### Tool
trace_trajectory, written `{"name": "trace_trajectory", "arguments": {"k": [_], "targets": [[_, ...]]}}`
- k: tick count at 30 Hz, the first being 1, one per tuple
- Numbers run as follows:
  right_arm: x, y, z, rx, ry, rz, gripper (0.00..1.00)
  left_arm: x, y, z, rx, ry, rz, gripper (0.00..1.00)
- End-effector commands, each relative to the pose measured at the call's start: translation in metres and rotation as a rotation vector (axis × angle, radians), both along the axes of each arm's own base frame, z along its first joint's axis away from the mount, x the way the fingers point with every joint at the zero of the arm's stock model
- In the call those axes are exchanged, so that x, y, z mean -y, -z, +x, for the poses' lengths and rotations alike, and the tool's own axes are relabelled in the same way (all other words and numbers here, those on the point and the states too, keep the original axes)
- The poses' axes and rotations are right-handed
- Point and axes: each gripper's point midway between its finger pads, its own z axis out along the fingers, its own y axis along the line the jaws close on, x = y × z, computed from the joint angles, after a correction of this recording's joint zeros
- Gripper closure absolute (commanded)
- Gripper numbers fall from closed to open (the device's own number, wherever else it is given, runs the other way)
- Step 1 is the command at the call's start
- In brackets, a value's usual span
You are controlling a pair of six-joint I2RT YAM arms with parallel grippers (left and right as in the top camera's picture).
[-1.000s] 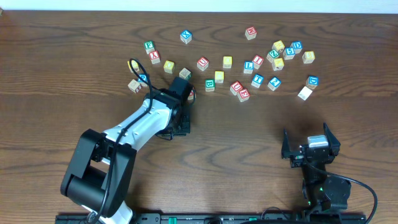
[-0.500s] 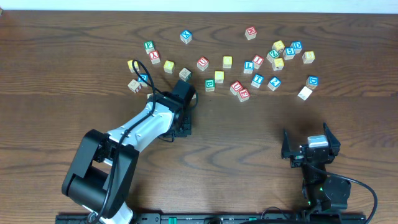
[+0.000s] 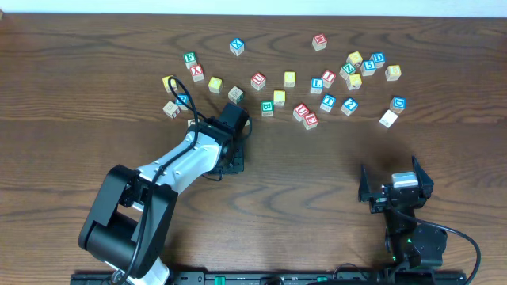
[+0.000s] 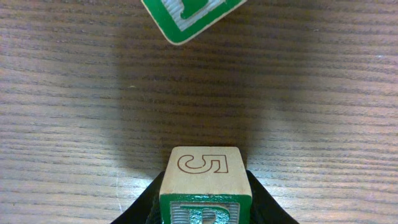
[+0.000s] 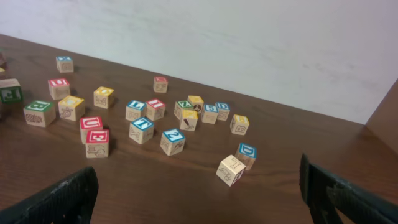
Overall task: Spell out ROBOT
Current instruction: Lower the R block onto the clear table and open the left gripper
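Observation:
My left gripper (image 3: 235, 120) is shut on a wooden block (image 4: 205, 180) that has a green R on its near face and an outlined 5 on top, held low over the table. Another green-faced block (image 4: 186, 15) lies just ahead of it, which my left arm hides in the overhead view. Several more letter blocks are scattered across the far half of the table, among them a red one (image 3: 258, 80) and a yellow one (image 3: 290, 78). My right gripper (image 3: 394, 192) is open and empty near the front right; it also shows in the right wrist view (image 5: 199, 199).
A dense cluster of blocks (image 3: 354, 68) lies at the back right, with a pale block (image 3: 388, 118) and a blue block (image 3: 398, 103) nearest the right arm. More blocks (image 3: 190, 59) sit at the back left. The table's far edge (image 3: 253, 16) meets a white wall.
My left gripper has moved slightly down with the R block in it. The right arm has not moved.

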Motion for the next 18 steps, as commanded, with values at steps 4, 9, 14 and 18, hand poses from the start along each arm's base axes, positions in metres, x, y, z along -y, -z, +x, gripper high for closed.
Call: {"name": "trace_trajectory", "arguments": {"k": [4, 9, 14, 18], "targets": [[0.0015, 0.0005, -0.0002, -0.002, 0.008, 0.015, 0.01, -0.0058, 0.0100, -0.0086, -0.026, -0.010, 0.026, 0.93], [0.0015, 0.0005, -0.0002, -0.002, 0.008, 0.015, 0.01, -0.0059, 0.0100, -0.0088, -0.026, -0.010, 0.026, 0.85], [0.0015, 0.0005, -0.0002, -0.002, 0.008, 0.015, 0.01, -0.0059, 0.0097, -0.0089, -0.028, -0.010, 0.026, 0.66], [0.0015, 0.0005, -0.0002, -0.002, 0.008, 0.015, 0.01, -0.0060, 0.0095, -0.0094, -0.030, -0.010, 0.027, 0.57]]}}
